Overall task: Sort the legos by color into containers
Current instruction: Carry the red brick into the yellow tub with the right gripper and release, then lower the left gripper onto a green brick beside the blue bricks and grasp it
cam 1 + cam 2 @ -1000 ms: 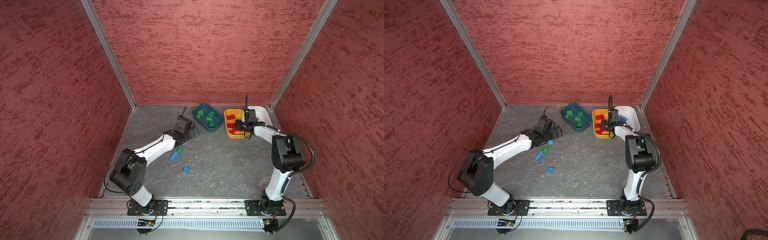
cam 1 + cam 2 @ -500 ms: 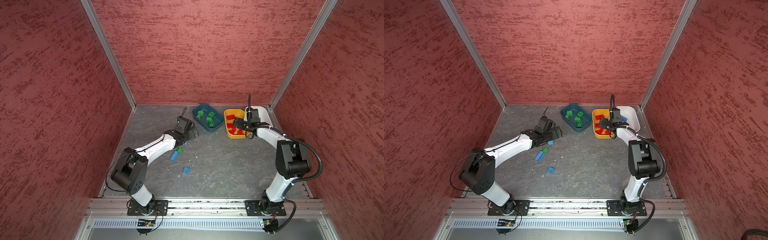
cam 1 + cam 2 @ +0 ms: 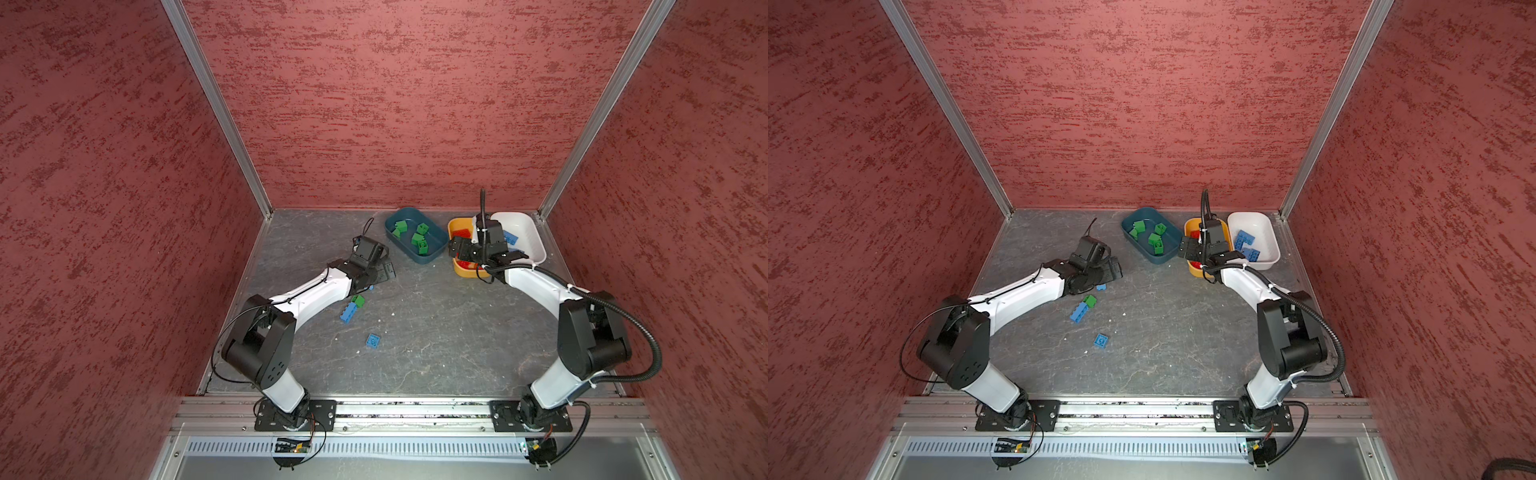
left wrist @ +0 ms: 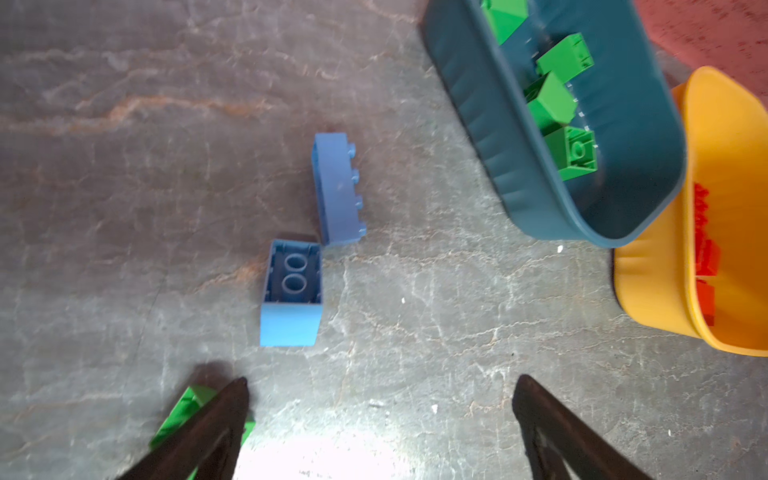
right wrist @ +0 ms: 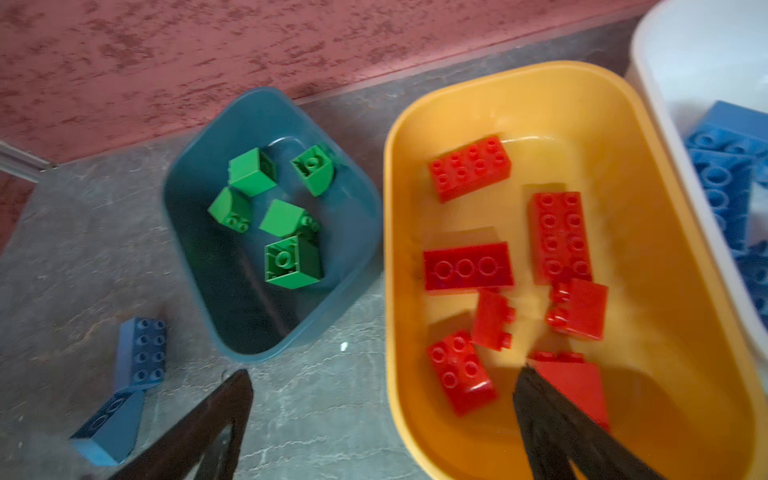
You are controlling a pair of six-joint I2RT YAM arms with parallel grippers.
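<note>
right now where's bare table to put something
Bare grey tabletop lies between the small square blue brick and the right arm, in front of the orange-yellow plastic tub. The back left corner beyond the left arm is free too. Crowded around the tubs and the loose bricks beside that arm.

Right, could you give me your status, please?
Left claw open, right claw open above orange tub rim. Blue bricks, green brick loose on table. Nothing blocking.
</note>
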